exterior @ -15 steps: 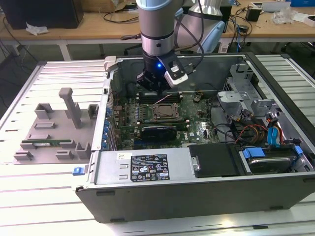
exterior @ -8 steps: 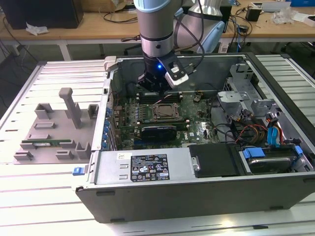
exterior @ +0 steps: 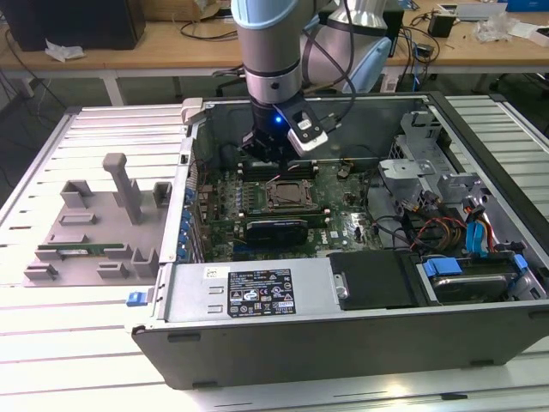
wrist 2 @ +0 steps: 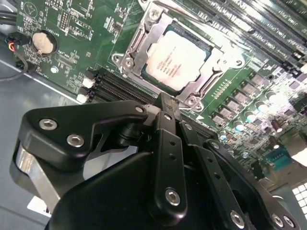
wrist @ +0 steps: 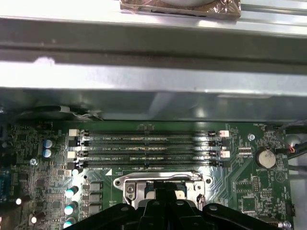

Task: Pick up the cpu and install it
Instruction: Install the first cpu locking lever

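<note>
showing seated cpu (wrist 2: 178, 60): second wrist view

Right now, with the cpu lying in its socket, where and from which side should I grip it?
Take the cpu by two opposite edges of its raised metal top, coming straight down from above. It lies flat, ringed by the socket frame, so side access looks blocked.

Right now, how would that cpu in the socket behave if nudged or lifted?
The flat square silver-topped cpu looks rigid, likely light. Its smooth metal lid may be slippery. Seated inside the metal socket frame, it probably won't slide sideways.
</note>
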Robot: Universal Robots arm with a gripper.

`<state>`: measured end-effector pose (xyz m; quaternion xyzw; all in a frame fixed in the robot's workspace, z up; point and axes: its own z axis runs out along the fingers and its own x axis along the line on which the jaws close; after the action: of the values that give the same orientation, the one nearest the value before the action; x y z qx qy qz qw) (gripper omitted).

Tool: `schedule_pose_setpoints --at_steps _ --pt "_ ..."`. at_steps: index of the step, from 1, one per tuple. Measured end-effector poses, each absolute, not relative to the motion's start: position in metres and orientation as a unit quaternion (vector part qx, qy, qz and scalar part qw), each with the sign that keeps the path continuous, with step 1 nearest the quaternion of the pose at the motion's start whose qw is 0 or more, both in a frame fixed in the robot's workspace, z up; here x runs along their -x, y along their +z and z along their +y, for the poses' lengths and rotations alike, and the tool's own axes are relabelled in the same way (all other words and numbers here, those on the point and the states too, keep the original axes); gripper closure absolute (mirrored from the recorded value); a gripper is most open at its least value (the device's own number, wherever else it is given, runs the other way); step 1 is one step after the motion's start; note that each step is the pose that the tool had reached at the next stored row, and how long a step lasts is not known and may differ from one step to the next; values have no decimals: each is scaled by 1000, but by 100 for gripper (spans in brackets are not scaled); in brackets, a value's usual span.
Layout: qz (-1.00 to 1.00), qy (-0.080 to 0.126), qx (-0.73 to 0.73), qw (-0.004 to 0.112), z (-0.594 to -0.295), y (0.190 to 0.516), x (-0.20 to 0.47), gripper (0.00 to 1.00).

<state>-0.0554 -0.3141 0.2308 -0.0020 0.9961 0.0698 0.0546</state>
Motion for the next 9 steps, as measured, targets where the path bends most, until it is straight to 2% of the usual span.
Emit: schedule_pose_setpoints --at_steps 9 --pt "996 70 2 55 -307 228 55 89"
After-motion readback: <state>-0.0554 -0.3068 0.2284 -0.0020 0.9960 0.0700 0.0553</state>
